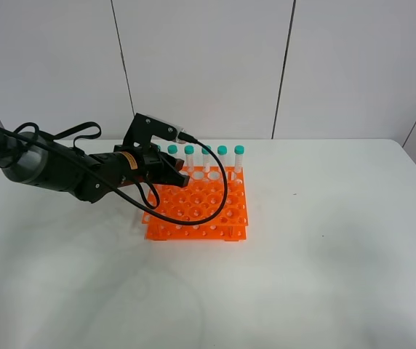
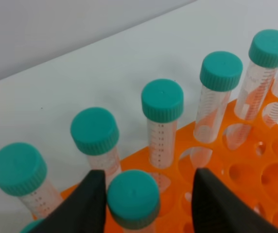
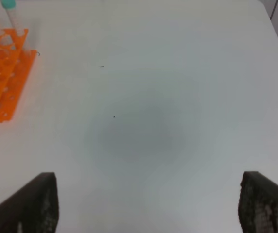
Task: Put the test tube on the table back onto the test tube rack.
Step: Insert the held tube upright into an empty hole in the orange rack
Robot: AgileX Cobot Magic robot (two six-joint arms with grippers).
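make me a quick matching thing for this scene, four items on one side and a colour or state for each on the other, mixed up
Items:
1. rack
2. tube caps
3. table
4. right tool

Colours or states:
A. white
B. open, over bare table
C. orange
D. teal

Pairs: 1-C, 2-D, 3-A, 4-B

A pale panelled wall [image 1: 208,65] fills the upper half of the frame. Thin dark seams [image 1: 284,69] divide it. Soft, even light falls throughout.
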